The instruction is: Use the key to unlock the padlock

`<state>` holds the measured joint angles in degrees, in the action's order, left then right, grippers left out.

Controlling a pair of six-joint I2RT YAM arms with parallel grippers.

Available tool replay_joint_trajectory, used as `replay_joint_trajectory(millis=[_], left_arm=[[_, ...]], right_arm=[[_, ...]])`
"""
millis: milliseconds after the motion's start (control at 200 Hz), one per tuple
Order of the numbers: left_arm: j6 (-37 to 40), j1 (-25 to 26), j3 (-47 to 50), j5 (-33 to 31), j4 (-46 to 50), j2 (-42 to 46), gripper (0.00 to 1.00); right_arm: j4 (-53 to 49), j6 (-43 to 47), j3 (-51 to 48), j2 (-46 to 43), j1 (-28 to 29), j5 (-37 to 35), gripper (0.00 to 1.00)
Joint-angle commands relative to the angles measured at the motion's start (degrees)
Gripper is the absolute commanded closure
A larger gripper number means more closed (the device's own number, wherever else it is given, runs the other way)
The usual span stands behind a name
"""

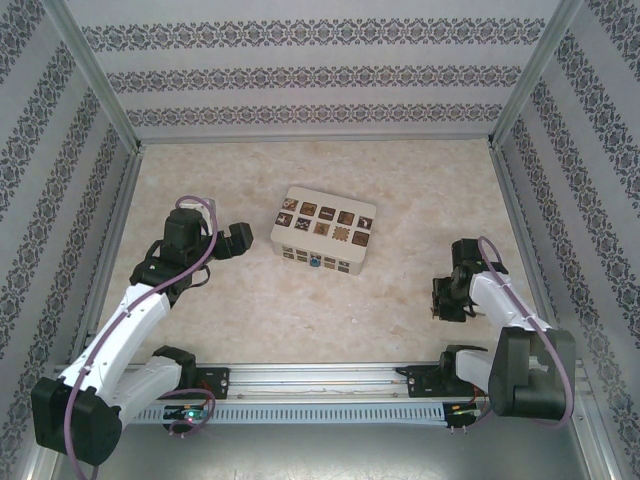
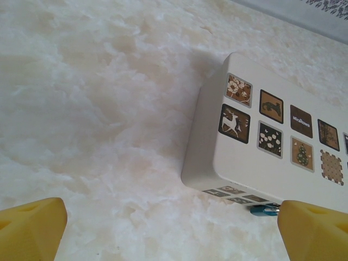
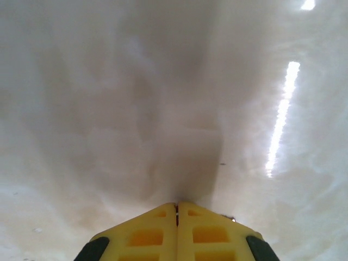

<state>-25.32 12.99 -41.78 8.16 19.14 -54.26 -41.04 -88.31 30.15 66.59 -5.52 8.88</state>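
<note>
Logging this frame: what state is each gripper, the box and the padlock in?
Left gripper: open wide, empty.
Right gripper: shut, tips low over the table.
White tiled box: closed, lying flat.
Padlock: at the box's side; locked or not, cannot tell.

Padlock [image 2: 264,210] partly hidden under box [image 2: 217,157] edge, beside right-hand pincer finger; box cut off at right edge.
</note>
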Motion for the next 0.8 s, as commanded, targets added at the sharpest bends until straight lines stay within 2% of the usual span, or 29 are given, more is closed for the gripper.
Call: replay_joint_trajectory(millis=[0,85,220,355,505,645,794], left_arm=[[-0.87,-0.43,-1.4,1.46,0.93,1.24,0.01],[-1.95,-0.5,-2.1,2.86,0.27,1.27,0.01],[-5.44,-0.5,-3.01,6.67,-2.44,0.88,0.01],[-10.1,-0.45,-4.01,10.55,-5.8,-0.53,0.01],[-18.53,-0.43,-4.98,15.38,-10.75,-3.55,0.0],[-29.62,-0.33,-4.59,21.45,-19.34,-6.86,0.0],[-40.2,0.77,-3.89,24.68,-28.68,-9.7,0.0]], right_arm=[[3.86,1.73,-0.55,-2.33,-0.55,2.37,1.0],[8.34,1.71,-1.67,-4.9,-0.46,4.4,1.0],[21.1,1.45,-4.48,-9.58,0.04,7.13,1.0],[40.13,0.36,-8.64,-12.43,1.28,10.19,1.0],[63.35,-1.57,-11.8,-8.57,3.41,14.49,1.0],[76.21,-0.61,-8.14,-2.12,6.68,19.54,1.0],[87.24,1.71,-2.21,4.64,12.06,23.99,1.0]])
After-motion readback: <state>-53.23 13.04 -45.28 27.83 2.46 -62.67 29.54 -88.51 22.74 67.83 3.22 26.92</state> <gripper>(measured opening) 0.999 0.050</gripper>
